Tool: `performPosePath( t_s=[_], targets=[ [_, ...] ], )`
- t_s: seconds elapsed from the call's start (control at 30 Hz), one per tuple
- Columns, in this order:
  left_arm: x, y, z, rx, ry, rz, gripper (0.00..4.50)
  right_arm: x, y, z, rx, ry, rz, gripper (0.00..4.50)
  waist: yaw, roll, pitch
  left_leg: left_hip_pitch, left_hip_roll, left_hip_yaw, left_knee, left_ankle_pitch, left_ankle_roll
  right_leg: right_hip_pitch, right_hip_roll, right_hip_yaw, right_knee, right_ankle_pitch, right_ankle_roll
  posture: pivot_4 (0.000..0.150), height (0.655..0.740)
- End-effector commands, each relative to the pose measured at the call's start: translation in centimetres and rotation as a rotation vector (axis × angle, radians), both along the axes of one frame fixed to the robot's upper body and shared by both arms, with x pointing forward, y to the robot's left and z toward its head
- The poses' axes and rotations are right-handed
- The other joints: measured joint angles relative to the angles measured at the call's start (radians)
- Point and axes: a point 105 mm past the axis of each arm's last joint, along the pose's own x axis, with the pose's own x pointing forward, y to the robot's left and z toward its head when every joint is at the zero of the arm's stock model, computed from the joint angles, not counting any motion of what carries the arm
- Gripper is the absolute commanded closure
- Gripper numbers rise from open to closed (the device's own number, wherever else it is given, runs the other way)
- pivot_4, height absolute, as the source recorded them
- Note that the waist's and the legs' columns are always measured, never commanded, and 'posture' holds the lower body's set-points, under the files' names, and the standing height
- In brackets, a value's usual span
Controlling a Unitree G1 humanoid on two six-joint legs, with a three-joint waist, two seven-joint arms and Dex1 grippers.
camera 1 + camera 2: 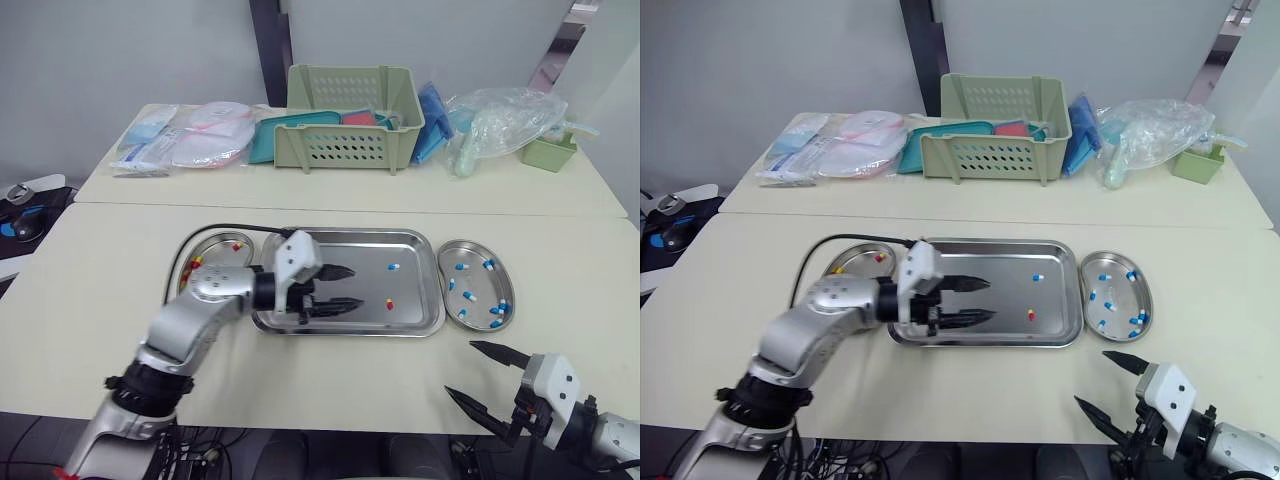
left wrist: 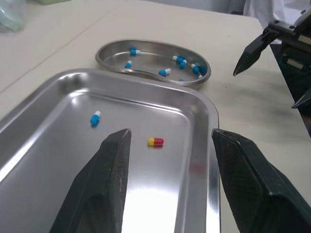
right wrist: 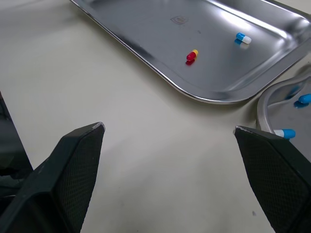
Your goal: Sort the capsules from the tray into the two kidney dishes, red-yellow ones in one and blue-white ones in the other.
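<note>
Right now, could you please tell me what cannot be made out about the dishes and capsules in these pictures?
- Left kidney dish: in the eye views the left arm covers part of it, so its capsule count is unclear.
- Right kidney dish: cut off by the right wrist view's edge.
- Green basket: its wall hides most of the contents.

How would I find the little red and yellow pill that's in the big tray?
Find the big rectangular steel tray in the middle of the near table. Two capsules lie in its right half, just ahead of the open left gripper. The red-yellow capsule is the one nearer the robot; the blue-white capsule lies farther back.
</note>
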Motion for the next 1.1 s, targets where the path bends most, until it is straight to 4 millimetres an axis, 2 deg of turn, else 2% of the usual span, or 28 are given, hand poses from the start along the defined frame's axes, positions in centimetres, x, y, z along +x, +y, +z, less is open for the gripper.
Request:
performPosePath(
  t_s=[0.03, 0.17, 0.4, 0.93, 1.03, 1.1],
  targets=[
    [1.4, -1.8, -0.2, 0.03, -0.036, 0.047, 1.81, -0.2, 0.7, 0.7, 0.001, -0.042, 0.013, 0.0, 0.001, 0.0, 0.0, 0.0, 0.0, 0.0, 0.0, 0.0, 0.0, 0.0, 0.0, 0.0, 0.0, 0.0, 0.0, 0.15, 0.74],
    [2.5, -3.9, -1.1, 0.049, -0.016, 0.073, 1.81, -0.4, 0.8, 0.6, 0.004, -0.036, 0.004, 0.0, 0.0, 0.0, 0.0, 0.0, 0.0, 0.0, 0.0, 0.0, 0.0, 0.0, 0.0, 0.0, 0.0, 0.0, 0.0, 0.15, 0.74],
    [2.2, -5.7, -2.6, 0.093, 0.01, 0.029, 1.81, -0.7, 0.7, 0.7, 0.002, -0.031, -0.012, 0.0, 0.0, 0.0, 0.0, 0.0, 0.0, 0.0, 0.0, 0.0, 0.0, 0.0, 0.0, 0.0, 0.0, 0.0, 0.0, 0.15, 0.74],
    [1.8, -6.2, -6.6, 0.171, 0.031, 0.024, 1.81, -0.5, 1.1, 1.3, 0.01, -0.037, -0.026, 0.0, 0.001, 0.001, -0.001, 0.0, -0.001, 0.0, 0.0, 0.0, 0.0, 0.0, 0.0, 0.0, 0.0, 0.0, 0.0, 0.15, 0.74],
    [1.7, -5.9, -7.1, 0.19, 0.037, 0.019, 2.33, -0.5, 1.3, 1.5, 0.011, -0.039, -0.028, 0.0, 0.001, 0.003, -0.002, 0.0, -0.001, 0.0, 0.0, 0.0, 0.0, 0.0, 0.0, 0.0, 0.0, 0.0, 0.0, 0.15, 0.74],
    [1.8, -5.7, -7.3, 0.192, 0.044, 0.027, 2.97, -0.4, 1.3, 1.7, 0.015, -0.041, -0.034, 0.0, 0.001, 0.004, -0.003, 0.0, -0.001, 0.0, 0.0, 0.0, 0.0, 0.0, 0.0, 0.0, 0.0, 0.0, 0.0, 0.15, 0.74]
  ],
)
